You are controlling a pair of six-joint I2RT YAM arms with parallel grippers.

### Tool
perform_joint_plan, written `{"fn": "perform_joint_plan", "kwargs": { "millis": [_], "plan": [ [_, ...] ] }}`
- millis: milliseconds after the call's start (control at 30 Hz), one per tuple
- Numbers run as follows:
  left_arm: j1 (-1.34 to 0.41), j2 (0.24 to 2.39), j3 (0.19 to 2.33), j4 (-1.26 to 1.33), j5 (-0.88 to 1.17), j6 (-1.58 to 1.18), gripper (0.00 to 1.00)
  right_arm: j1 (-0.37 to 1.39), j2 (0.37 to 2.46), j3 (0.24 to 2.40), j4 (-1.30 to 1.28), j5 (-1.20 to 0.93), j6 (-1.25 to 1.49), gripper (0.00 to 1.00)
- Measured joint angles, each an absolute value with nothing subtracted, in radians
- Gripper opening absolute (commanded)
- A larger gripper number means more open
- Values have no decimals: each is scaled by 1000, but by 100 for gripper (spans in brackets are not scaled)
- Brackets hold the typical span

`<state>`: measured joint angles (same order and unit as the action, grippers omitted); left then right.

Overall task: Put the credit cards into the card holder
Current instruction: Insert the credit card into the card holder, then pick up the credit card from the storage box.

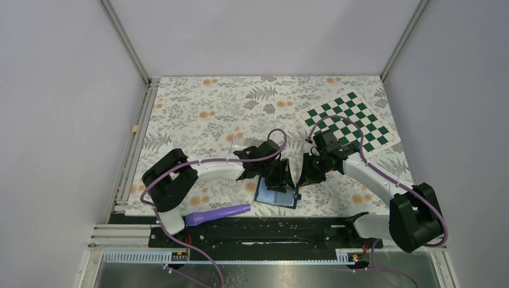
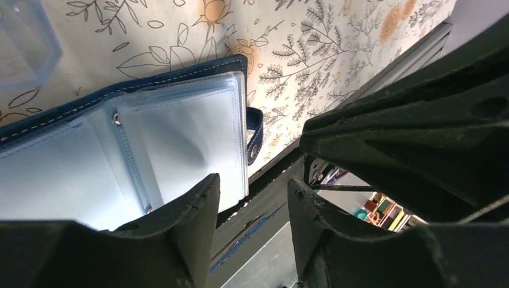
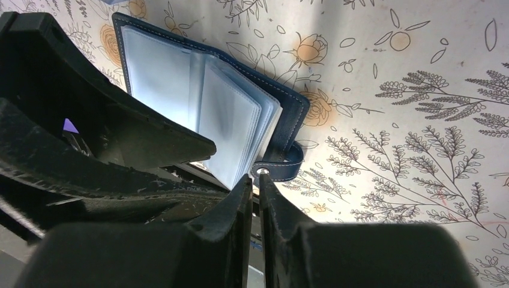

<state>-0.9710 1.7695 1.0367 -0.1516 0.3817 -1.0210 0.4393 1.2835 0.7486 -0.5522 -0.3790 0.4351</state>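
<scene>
Find the card holder (image 1: 274,197) open on the bench (image 1: 240,102), lower centre of the overhead view. Expect light, floppy, slick sleeves (image 2: 180,126); pin the stiffer navy cover (image 3: 294,111) or snap tab (image 3: 283,168). Note left fingers (image 2: 192,222) spread, empty; right fingers (image 3: 237,210) nearly together at the tab, grip unclear.

Card holder (image 1: 276,198) lies open on the floral bench (image 1: 198,108), close to the near edge, about centre. Left end effector (image 1: 281,177) is down over its far side, and right end effector (image 1: 307,177) is at its right edge. Green-and-white checkered board (image 1: 351,123) sits far right. A purple object (image 1: 219,214) lies by the left arm's base.
</scene>
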Motion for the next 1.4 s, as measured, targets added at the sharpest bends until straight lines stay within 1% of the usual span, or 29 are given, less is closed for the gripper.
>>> {"fn": "perform_joint_plan", "kwargs": {
  "millis": [100, 200, 333, 433, 533, 633, 800, 867, 967, 1100, 1267, 1400],
  "plan": [
    [-958, 1740, 1002, -93, 391, -1021, 47, 439, 1285, 754, -560, -387, 433, 24],
    [-909, 1655, 935, -1, 418, -1023, 48, 437, 1301, 783, -564, -406, 433, 31],
    [-784, 1535, 866, 128, 468, -1036, 47, 428, 1343, 847, -564, -432, 434, 32],
    [-674, 1485, 867, 146, 493, -1023, 47, 415, 1397, 923, -562, -450, 434, 32],
    [-575, 1488, 935, 38, 496, -955, 47, 410, 1473, 1024, -562, -471, 434, 31],
    [-519, 1542, 1073, -139, 474, -844, 47, 410, 1540, 1112, -562, -483, 433, 27],
    [-487, 1701, 1309, -407, 397, -672, 47, 413, 1643, 1271, -596, -480, 423, 20],
    [-484, 1756, 1364, -480, 375, -626, 46, 418, 1674, 1321, -609, -479, 419, 18],
    [-477, 1835, 1413, -566, 352, -575, 44, 443, 1753, 1424, -636, -463, 413, 17],
    [-474, 1919, 1442, -645, 348, -540, 42, 493, 1859, 1502, -649, -447, 413, 17],
    [-471, 1983, 1447, -663, 360, -527, 42, 542, 1964, 1514, -671, -409, 414, 19],
    [-471, 2012, 1447, -665, 361, -528, 42, 559, 2003, 1513, -675, -382, 422, 27]
  ]
}}
